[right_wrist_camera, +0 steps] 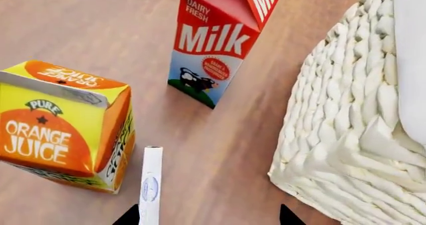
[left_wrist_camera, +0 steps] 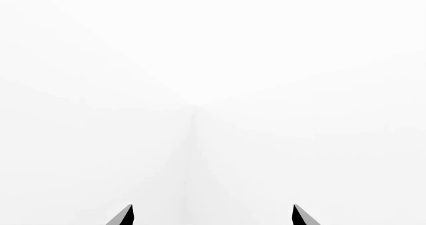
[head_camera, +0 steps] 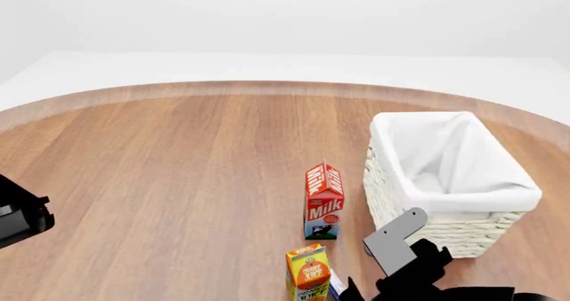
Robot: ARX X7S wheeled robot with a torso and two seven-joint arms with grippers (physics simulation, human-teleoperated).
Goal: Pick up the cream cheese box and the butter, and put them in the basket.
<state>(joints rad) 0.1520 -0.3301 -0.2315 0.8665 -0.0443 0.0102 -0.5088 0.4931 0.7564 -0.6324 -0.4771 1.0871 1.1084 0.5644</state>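
i have the right gripper [right_wrist_camera: 206, 220] spread wide over the cream cheese box [right_wrist_camera: 150, 187], standing on edge at the frame's bottom beside the orange juice carton [right_wrist_camera: 63, 127], so i'd centre before closing, left gripper [left_wrist_camera: 213, 217] open too.

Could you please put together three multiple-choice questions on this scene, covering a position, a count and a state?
1. In the head view, the milk carton stands:
A. inside the basket
B. left of the basket
C. right of the basket

2. How many upright cartons does the head view show?
A. two
B. four
C. none

3. The right gripper is:
A. shut on the milk carton
B. open, holding nothing
C. inside the basket

Answers: B, it stands on the wooden table beside the wicker; A, milk and orange juice carton; B, its fingers sit apart.
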